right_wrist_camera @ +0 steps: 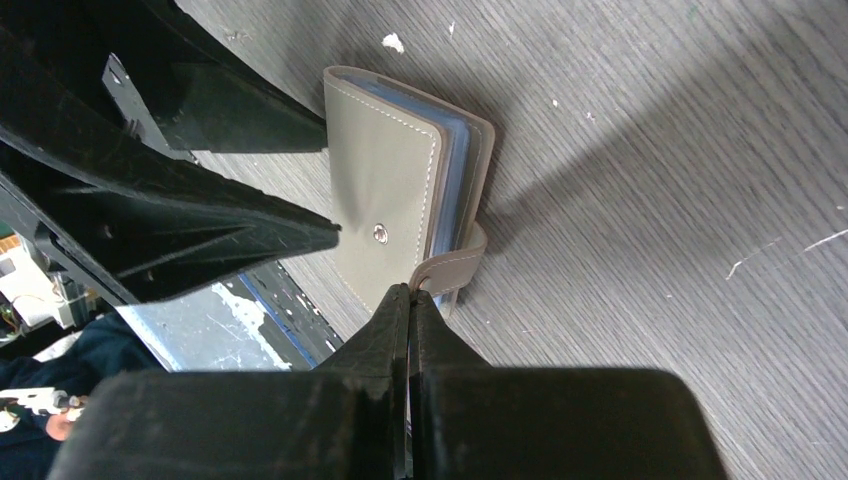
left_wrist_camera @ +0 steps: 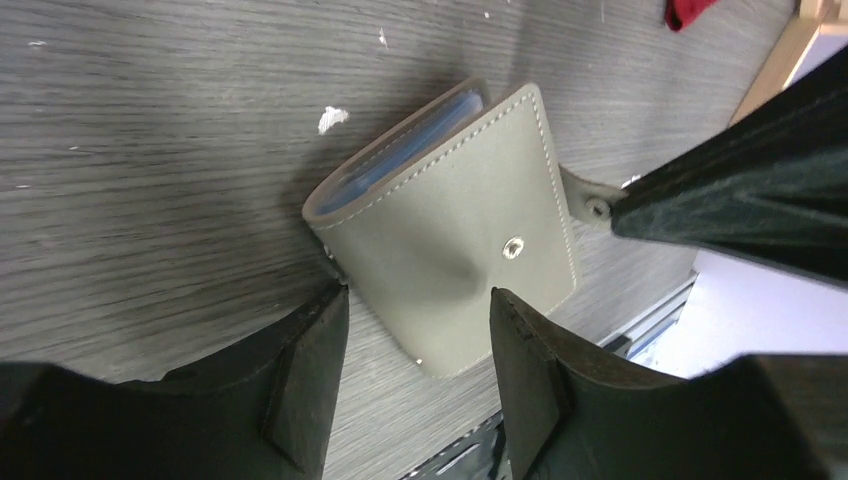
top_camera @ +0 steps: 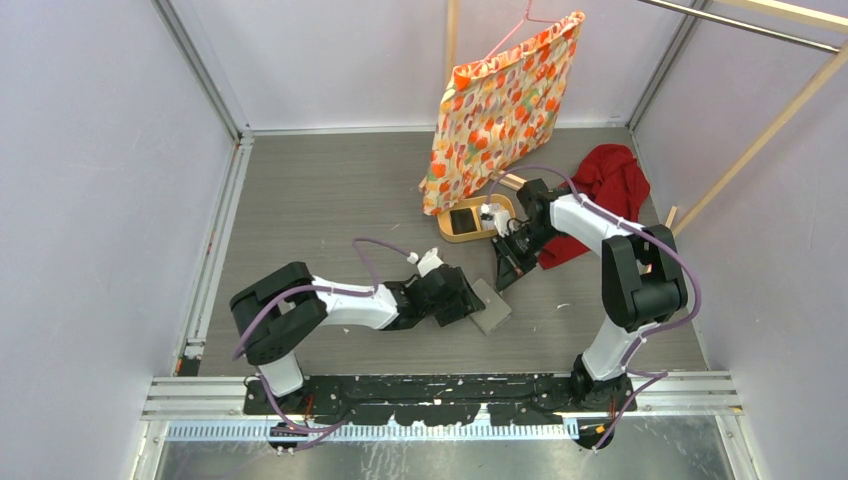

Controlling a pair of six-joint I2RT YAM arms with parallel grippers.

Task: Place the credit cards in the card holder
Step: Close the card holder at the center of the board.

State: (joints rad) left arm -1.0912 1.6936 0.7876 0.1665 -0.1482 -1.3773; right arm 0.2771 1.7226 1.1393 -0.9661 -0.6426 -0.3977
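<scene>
The card holder [left_wrist_camera: 450, 245] is a grey-olive wallet lying folded shut on the table, with blue pockets showing at its edge. It also shows in the top view [top_camera: 491, 309] and the right wrist view [right_wrist_camera: 385, 185]. My left gripper [left_wrist_camera: 415, 315] is open, its fingers either side of the holder's near corner [top_camera: 468, 298]. My right gripper [right_wrist_camera: 410, 295] is shut on the holder's snap strap [right_wrist_camera: 450, 268], and its tip is seen at the strap [left_wrist_camera: 597, 207]. In the top view it sits just behind the holder [top_camera: 503, 275]. One black credit card [top_camera: 462, 219] lies in the tray.
An oval tan wooden tray [top_camera: 448, 232] stands behind the grippers. An orange patterned cloth [top_camera: 505, 110] hangs on a hanger over it. A red cloth [top_camera: 612, 178] lies at the back right. A wooden rod [top_camera: 770, 130] leans at the right wall.
</scene>
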